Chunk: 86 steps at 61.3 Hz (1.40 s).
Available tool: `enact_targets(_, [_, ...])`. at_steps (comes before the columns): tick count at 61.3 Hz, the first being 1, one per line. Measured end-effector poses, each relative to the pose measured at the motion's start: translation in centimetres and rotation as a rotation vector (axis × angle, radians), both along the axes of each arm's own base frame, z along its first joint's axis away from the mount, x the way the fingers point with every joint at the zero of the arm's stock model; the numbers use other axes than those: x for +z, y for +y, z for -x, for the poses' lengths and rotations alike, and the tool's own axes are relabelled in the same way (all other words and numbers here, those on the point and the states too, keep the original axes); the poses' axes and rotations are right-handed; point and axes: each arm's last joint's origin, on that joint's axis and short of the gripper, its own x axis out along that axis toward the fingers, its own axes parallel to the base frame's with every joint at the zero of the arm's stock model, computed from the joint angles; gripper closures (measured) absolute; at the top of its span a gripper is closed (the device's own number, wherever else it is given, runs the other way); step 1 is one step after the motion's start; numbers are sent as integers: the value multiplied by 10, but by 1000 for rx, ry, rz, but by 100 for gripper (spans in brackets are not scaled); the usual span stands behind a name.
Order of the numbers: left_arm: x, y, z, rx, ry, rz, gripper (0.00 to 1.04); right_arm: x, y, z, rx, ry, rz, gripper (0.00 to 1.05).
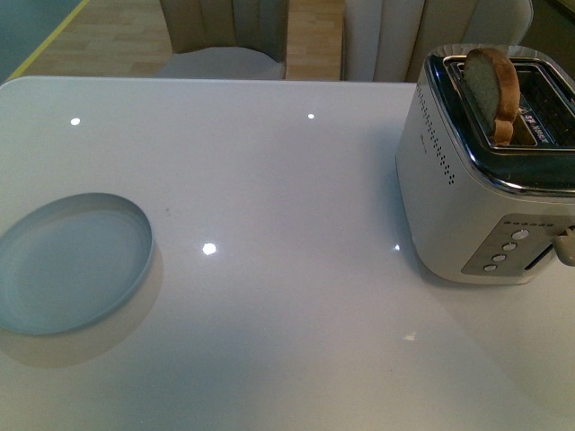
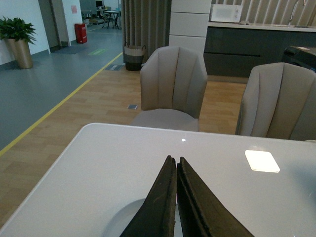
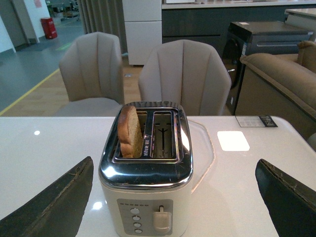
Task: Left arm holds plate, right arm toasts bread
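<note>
The pale blue-grey plate (image 1: 70,262) lies flat on the white table at the front left; a sliver of its rim (image 2: 121,219) shows under my left gripper (image 2: 174,163), whose black wedge fingers are pressed shut with nothing between them. The bread (image 1: 492,92) stands upright, sticking up out of the left slot of the white and chrome toaster (image 1: 485,189) at the right. In the right wrist view the bread (image 3: 129,131) and the toaster (image 3: 145,192) sit between the wide-open fingers of my right gripper (image 3: 175,197), which faces the toaster's button side. Neither arm shows in the front view.
The toaster's lever (image 3: 161,217) and a column of several buttons (image 3: 135,219) face my right gripper. Beige chairs (image 2: 173,86) stand behind the table's far edge. A clear cord loop (image 3: 207,148) lies on the table beside the toaster.
</note>
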Motion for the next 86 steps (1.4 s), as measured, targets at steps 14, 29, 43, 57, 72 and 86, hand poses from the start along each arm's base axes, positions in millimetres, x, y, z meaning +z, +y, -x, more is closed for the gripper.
enact_targets(14, [0, 0, 6, 0, 0, -2, 102, 0, 0, 0, 0, 0, 0, 9])
enact_targets(29, [-5, 0, 15, 0, 35, -2, 102, 0, 0, 0, 0, 0, 0, 9])
enact_targets(43, [-3, 0, 20, 0, 5, -2, 102, 0, 0, 0, 0, 0, 0, 9])
enact_targets(57, [-3, 0, 20, 0, 5, -2, 102, 0, 0, 0, 0, 0, 0, 9])
enact_targets(72, [-3, 0, 20, 0, 5, -2, 69, 0, 0, 0, 0, 0, 0, 9])
enact_targets(86, [-3, 0, 20, 0, 5, -2, 24, 0, 0, 0, 0, 0, 0, 9])
